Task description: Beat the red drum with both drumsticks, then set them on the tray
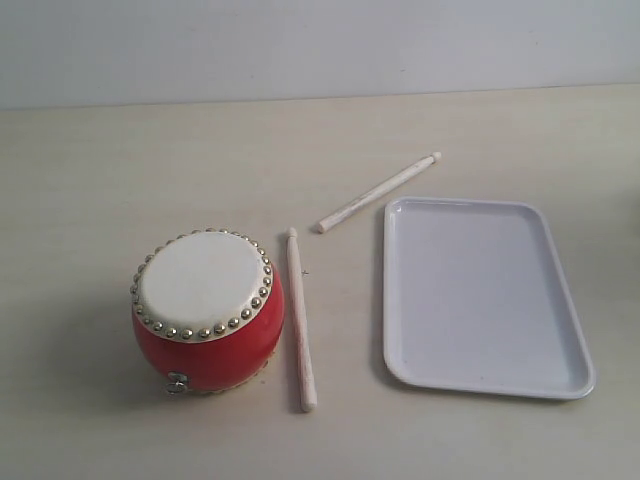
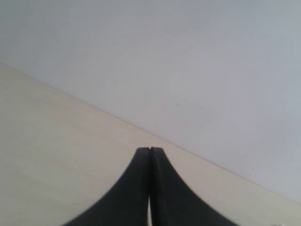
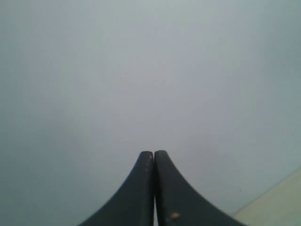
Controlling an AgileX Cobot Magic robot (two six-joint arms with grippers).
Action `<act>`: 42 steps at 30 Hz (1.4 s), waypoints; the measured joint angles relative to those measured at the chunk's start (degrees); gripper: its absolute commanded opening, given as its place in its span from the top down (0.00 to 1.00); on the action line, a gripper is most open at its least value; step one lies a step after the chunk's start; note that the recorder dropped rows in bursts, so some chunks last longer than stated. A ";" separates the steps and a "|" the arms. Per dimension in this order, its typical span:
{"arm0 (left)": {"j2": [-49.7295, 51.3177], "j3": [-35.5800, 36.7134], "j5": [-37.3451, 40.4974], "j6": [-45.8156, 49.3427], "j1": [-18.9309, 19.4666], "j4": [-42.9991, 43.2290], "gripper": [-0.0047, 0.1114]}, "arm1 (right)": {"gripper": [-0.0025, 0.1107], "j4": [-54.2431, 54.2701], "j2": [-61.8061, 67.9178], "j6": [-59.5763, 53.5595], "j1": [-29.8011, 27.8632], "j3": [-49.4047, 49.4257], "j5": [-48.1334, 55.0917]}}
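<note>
Two drumsticks (image 1: 301,320) lie loose on the table (image 1: 90,170) in your exterior view. One lies just beside the upright red drum (image 1: 208,300), between it and the white tray (image 1: 484,204), and the second stick (image 1: 378,192) lies at an angle near the tray's far left corner, apart from its rim. Your left gripper (image 2: 150,149) has its jaws pressed together with nothing between them, out over bare tabletop towards the wall, and your right gripper (image 3: 154,152) is closed tight the same way, facing the wall.

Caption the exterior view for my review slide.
Red drum, two loose drumsticks and white tray laid out on a pale table.
</note>
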 measured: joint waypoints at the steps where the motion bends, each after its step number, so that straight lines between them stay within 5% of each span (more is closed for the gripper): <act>1: 0.00 0.00 0.00 0.00 0.00 0.00 0.96 | 0.98 0.00 0.00 0.09 0.00 0.00 -0.10; 11: 0.00 0.00 0.00 0.00 0.00 0.00 0.96 | 0.98 0.00 0.00 0.48 0.00 0.00 0.35; 22: 0.00 0.00 0.00 0.00 0.00 0.00 0.96 | 0.98 3.32 6.15 -2.92 0.00 -3.83 26.34; 31: 0.00 0.00 0.00 -2.32 0.00 -0.34 0.96 | 0.97 30.64 22.29 -32.10 0.00 -14.81 18.47; 37: 0.00 0.00 0.00 -3.52 0.00 -0.68 0.96 | 0.93 32.99 43.28 -52.53 0.00 -25.77 37.04; 42: 0.00 0.00 0.00 -3.52 0.00 -0.77 0.96 | 0.98 47.30 60.92 -67.17 0.27 -39.60 51.91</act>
